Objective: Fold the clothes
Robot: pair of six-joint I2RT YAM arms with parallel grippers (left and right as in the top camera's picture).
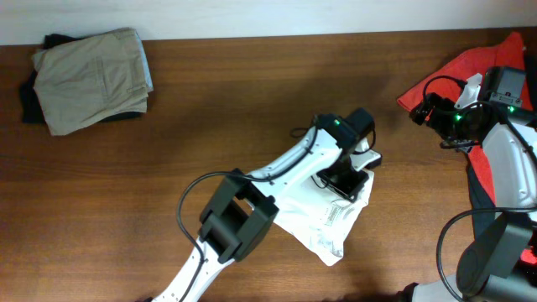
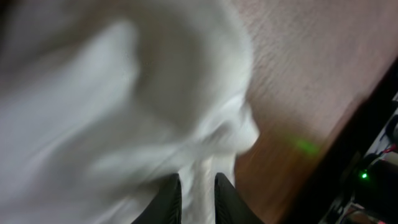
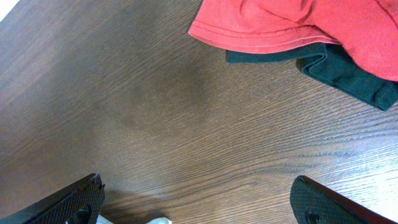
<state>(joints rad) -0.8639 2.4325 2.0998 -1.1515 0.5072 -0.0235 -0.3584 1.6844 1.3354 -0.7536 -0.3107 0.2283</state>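
Observation:
The white shirt lies crumpled on the wooden table, right of centre. My left gripper sits low on its upper right corner. In the left wrist view, blurred white cloth fills the left part of the frame and shows in the narrow gap of that gripper; whether the cloth is pinched I cannot tell. My right gripper hovers wide open at the far right next to a red garment. Nothing lies between its fingers, only bare wood. The red garment lies over a dark one.
A folded khaki garment rests on a dark one at the table's back left corner. Bare table shows beside the shirt in the left wrist view.

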